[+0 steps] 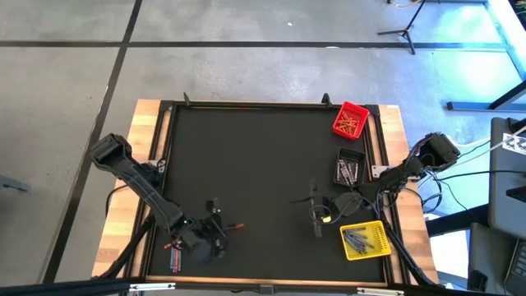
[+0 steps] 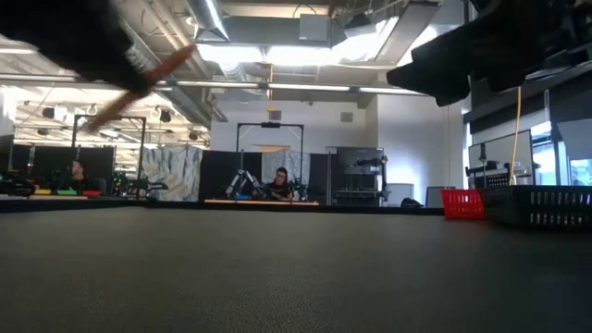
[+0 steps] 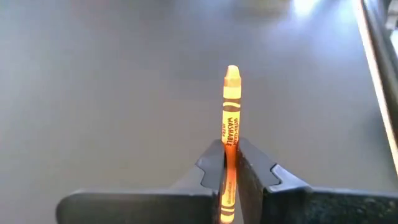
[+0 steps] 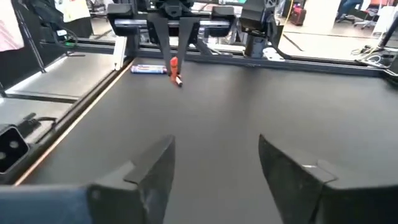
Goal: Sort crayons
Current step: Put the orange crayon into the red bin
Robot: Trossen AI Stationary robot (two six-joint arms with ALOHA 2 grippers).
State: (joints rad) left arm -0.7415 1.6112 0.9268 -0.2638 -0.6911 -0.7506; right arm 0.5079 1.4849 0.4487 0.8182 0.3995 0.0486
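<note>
My left gripper (image 3: 230,144) is shut on an orange crayon (image 3: 231,106) above the mat's near left part (image 1: 220,226). In the low view that crayon (image 2: 157,69) hangs high above the mat. One red-orange crayon (image 4: 178,81) lies flat on the mat below it. A small bunch of blue and red crayons (image 1: 175,256) lies at the near left edge. My right gripper (image 4: 214,149) stands open over the mat's near right part (image 1: 315,211), with nothing between its fingers. My left gripper pinches the orange crayon's wrapped rear half (image 3: 229,152) between its two fingers. The crayon lies along the fingers, its tip (image 3: 231,73) sticking out ahead of them. The fingers slant downward, and the crayon is lifted clear of the mat.
At the right side stand three small bins: a red one (image 1: 338,123) with orange crayons at the far corner, a black one (image 1: 339,171) with grey crayons, and a yellow one (image 1: 380,238) with blue crayons near the front. The mat's raised frame (image 1: 246,104) runs round it.
</note>
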